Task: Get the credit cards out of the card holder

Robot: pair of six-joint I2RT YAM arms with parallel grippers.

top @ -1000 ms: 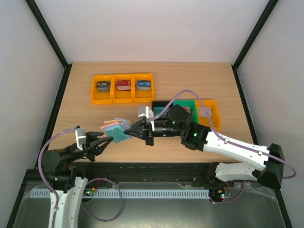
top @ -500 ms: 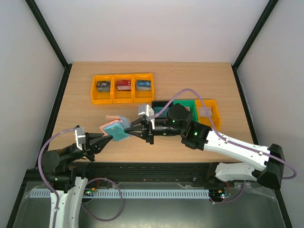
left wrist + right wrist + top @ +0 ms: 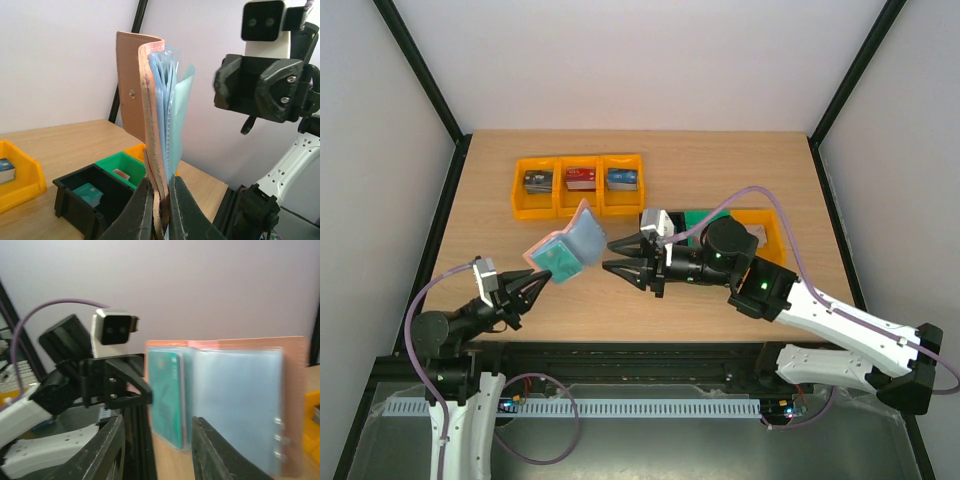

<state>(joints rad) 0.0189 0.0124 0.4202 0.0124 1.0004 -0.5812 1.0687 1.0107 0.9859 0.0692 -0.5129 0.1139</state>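
The card holder (image 3: 566,243) hangs open above the table's front left, reddish-brown outside with pale blue sleeves fanned out. My left gripper (image 3: 540,281) is shut on its lower edge; in the left wrist view the leather (image 3: 150,100) stands upright between the pinched gripper (image 3: 160,189). A teal credit card (image 3: 168,395) sits in a sleeve of the card holder (image 3: 295,390); other cards cannot be made out. My right gripper (image 3: 616,256) is open, a short way right of the holder and touching nothing. In its own view the right gripper (image 3: 157,450) has nothing between its fingers.
Three joined yellow bins (image 3: 578,206) with small boxes stand at the back left. A black bin (image 3: 650,217), a green bin (image 3: 698,215) and a yellow bin (image 3: 766,222) sit under the right arm. In the left wrist view the black bin (image 3: 65,187) holds a teal item.
My right gripper has let go of the holder, opened and drawn back to the right. The left gripper has shut on the holder, which now stands higher with its sleeves fanned open.
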